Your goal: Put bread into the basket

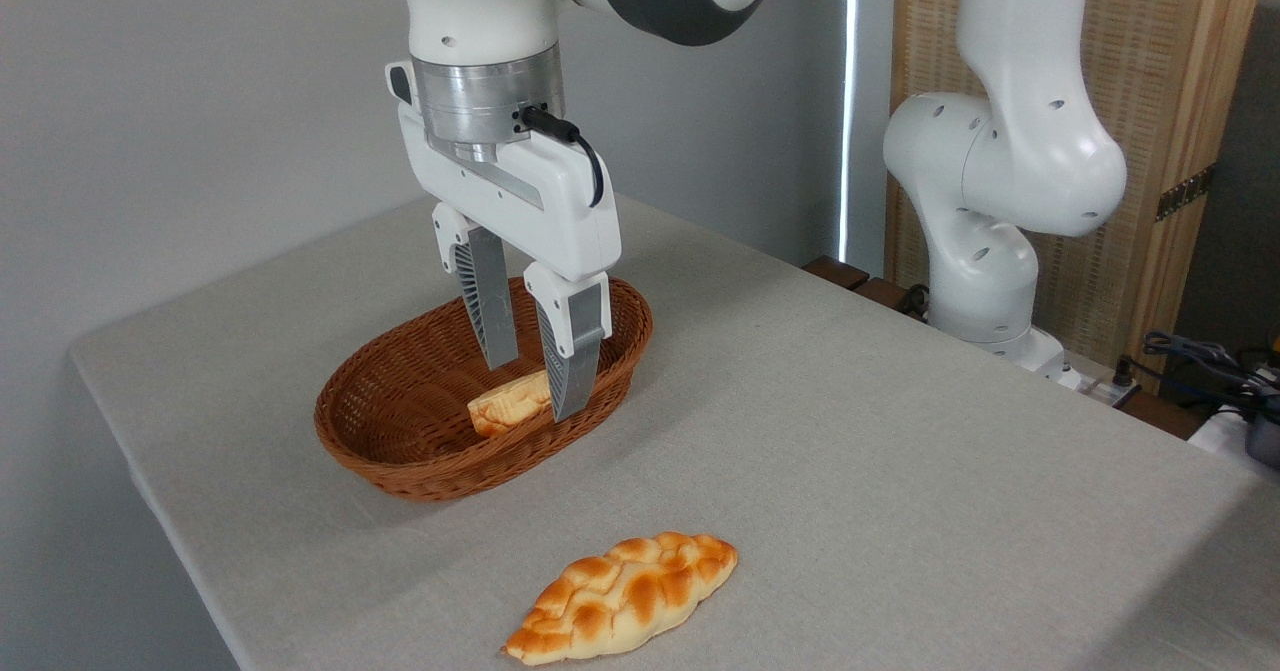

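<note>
Single arm, gripper pointing straight down over the basket, fingers spread apart with a clear gap between them, nothing held. Fingertips hang inside the basket's rim line as seen from this camera, just above or beside the small bread piece; can't tell if the near finger touches it, it partly covers the piece's right end. Small bread piece is pale, ridged, stubby, lying on the basket floor toward the right half. Basket is oval, reddish-brown wicker, braided rim, sits on the table left of centre, long axis running from near-left to far-right. Bread, the plaited loaf, lies flat on the table outside the basket, toward the camera, near the front edge, well apart from the basket and from the gripper. Loaf is glossy golden-orange with browned patches, tapered ends, lying diagonal, left end nearer the camera and right end farther. Nothing touching it. Table covered in a plain light grey cloth. Black cable loops from the silver wrist flange down the gripper body. Arm base stands at the far right edge of the table, white joints rising out of frame. Wooden slatted screen behind the base, cables at far right. Grey wall behind the table.
</note>
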